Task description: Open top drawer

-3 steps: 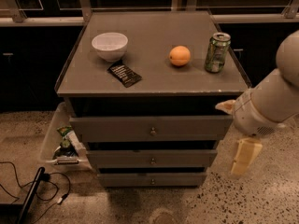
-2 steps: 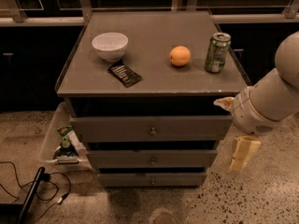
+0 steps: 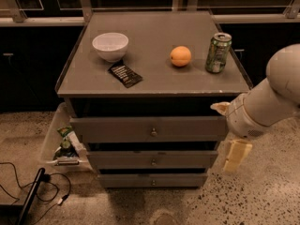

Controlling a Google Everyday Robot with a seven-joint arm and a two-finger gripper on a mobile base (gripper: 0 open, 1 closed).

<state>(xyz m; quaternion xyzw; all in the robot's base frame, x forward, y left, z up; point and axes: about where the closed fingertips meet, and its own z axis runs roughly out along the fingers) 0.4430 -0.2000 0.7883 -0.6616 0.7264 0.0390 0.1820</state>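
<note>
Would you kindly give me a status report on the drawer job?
Gripper low, right of cabinet, clear of knob. Top drawer untouched. Nothing blocks its front.

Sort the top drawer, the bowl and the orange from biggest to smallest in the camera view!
1. top drawer
2. white bowl
3. orange
The gripper hangs lower right of that drawer.
</note>
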